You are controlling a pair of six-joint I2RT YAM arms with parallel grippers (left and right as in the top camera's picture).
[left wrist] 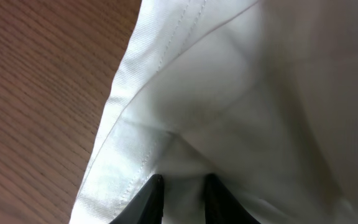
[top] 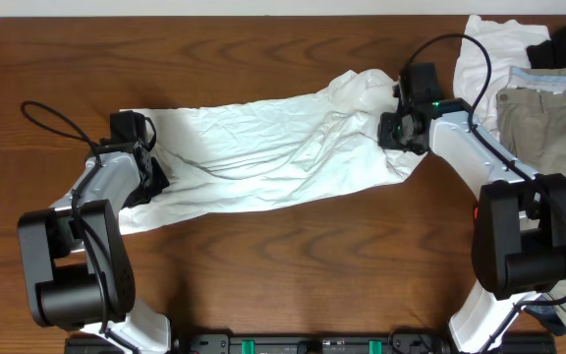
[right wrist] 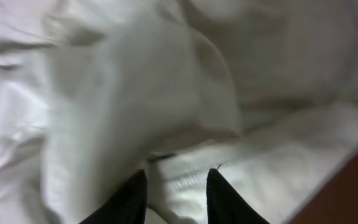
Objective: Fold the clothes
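The large wrinkled white garment lies stretched out across the wooden table between my two grippers. My left gripper sits at its left end. In the left wrist view the fingers are part open over the white cloth near a stitched hem. My right gripper sits at the garment's right end. In the right wrist view its fingers are part open at a bunched fold of the cloth. No dark label shows.
Khaki trousers lie at the right edge, with a white piece and a black piece behind them at the back right. Bare wooden table runs along the front. Arm cables loop beside each gripper.
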